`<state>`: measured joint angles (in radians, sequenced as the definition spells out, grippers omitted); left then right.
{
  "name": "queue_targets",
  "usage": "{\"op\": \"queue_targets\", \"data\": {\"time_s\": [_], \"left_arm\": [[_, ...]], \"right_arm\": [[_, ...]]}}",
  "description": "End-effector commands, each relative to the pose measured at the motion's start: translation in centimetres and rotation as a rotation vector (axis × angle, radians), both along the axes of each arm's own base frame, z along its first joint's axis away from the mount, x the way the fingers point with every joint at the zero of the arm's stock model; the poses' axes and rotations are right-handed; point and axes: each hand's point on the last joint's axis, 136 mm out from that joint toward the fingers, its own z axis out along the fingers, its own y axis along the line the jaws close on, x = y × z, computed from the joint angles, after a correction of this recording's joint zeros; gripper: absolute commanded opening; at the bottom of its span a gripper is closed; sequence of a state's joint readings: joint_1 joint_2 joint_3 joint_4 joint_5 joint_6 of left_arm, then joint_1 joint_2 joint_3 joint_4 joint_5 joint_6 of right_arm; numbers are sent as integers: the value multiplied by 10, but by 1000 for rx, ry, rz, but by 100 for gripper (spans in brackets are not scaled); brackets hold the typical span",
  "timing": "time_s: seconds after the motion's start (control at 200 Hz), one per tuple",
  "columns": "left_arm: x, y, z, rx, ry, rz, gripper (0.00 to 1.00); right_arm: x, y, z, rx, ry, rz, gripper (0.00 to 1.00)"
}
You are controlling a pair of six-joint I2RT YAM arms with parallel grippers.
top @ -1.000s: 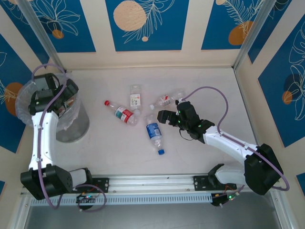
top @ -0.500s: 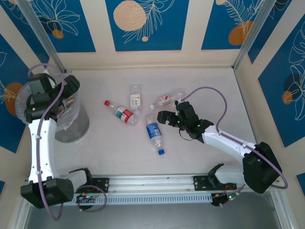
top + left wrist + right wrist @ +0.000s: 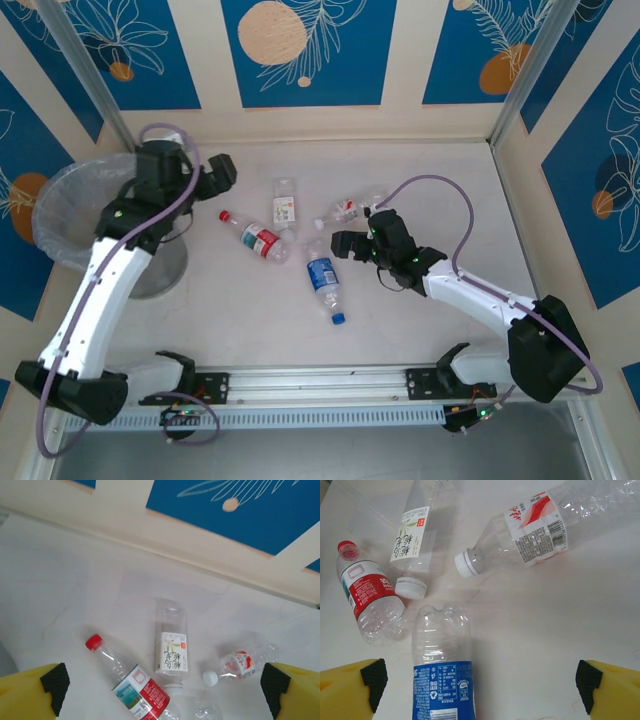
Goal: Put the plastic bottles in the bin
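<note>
Nearest my edge of the tabletop [image 3: 200,320] lies the blue-label bottle [image 3: 322,278], on its side with its blue cap pointing toward me. My right gripper [image 3: 340,243] hovers just beyond that bottle's far end, jaws spread wide and empty; from the right wrist I see all four bottles fanned out below it.

A little further, left of centre, is the red-label bottle [image 3: 258,238] with its red cap, also lying down. Beyond it is the white-label bottle [image 3: 285,205], and to its right, close by, the dented bottle with a red-and-white label [image 3: 349,209] and a white cap.

My left gripper [image 3: 220,170] hangs between these bottles and the bin [image 3: 60,190], jaws wide, carrying nothing. The bin stands at the left edge of the tabletop; I cannot make out through its crinkled liner what lies inside.

I judge the job unfinished: four bottles are on the tabletop, none is gripped, and each needs a pick and a carry to the bin.
</note>
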<state>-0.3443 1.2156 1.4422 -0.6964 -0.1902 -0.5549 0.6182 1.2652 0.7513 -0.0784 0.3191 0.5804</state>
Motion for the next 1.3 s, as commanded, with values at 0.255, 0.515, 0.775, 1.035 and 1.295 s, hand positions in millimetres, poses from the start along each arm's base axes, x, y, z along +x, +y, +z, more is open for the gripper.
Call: {"op": "queue_targets", "data": {"time_s": [0.255, 0.515, 0.775, 1.035, 1.295], "left_arm": [[37, -32, -117, -100, 239, 282, 100], [49, -41, -204, -71, 461, 406, 100], [57, -44, -256, -31, 605, 514, 100], [54, -31, -289, -26, 661, 565, 100], [56, -22, -301, -21, 651, 586, 92]], "right_arm": [[-5, -12, 21, 42, -99, -18, 99], [-13, -16, 27, 47, -114, -1, 100], [-18, -15, 30, 44, -84, 10, 100], [-23, -23, 28, 39, -82, -19, 100], [-22, -25, 28, 36, -84, -24, 100]]}}
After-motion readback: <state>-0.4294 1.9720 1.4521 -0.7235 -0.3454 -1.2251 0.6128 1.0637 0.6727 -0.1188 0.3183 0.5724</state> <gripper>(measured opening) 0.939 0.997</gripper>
